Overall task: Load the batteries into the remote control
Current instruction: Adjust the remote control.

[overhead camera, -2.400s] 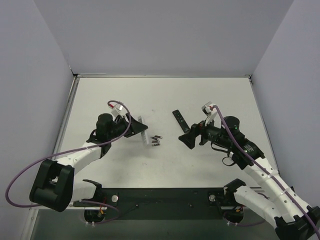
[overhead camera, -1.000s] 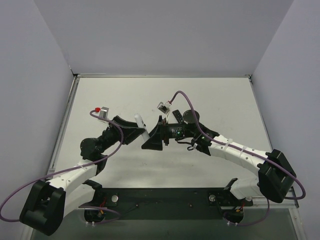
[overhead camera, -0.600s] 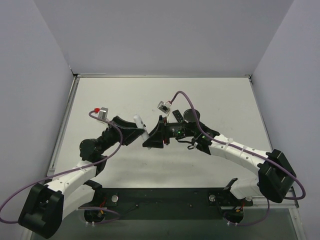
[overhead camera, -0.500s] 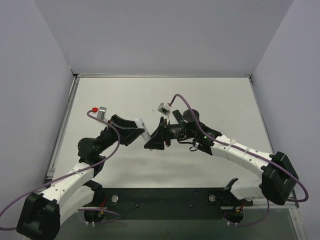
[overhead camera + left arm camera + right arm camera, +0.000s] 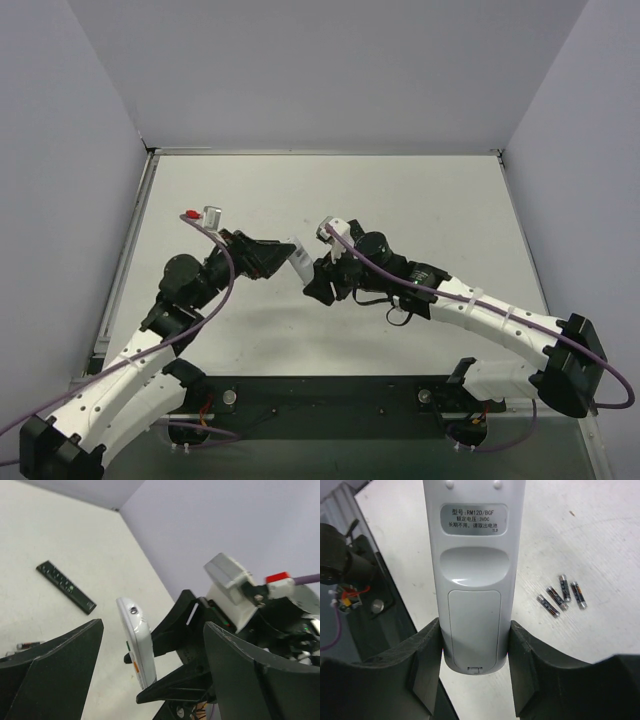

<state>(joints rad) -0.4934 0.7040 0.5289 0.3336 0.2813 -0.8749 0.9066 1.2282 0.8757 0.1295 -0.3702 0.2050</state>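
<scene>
My right gripper (image 5: pixel 475 626) is shut on the lower end of the white remote control (image 5: pixel 475 555). The remote's plain back faces that camera, with its battery cover (image 5: pixel 474 627) closed. In the top view the remote control (image 5: pixel 297 257) is held above the table between both arms, with the right gripper (image 5: pixel 312 279) at its lower end. My left gripper (image 5: pixel 272 257) stands open just left of it, not touching. The left wrist view shows the remote control (image 5: pixel 136 645) edge-on between my wide-open left fingers (image 5: pixel 55 672). Four batteries (image 5: pixel 560 596) lie on the table under the remote.
A slim black remote (image 5: pixel 66 586) lies farther out on the table. Grey walls close in the table on three sides. The dark base plate (image 5: pixel 330 395) runs along the near edge.
The right gripper has shut on the white remote. The left gripper has opened, let go of it and risen. The remote now hangs in the right gripper alone.
</scene>
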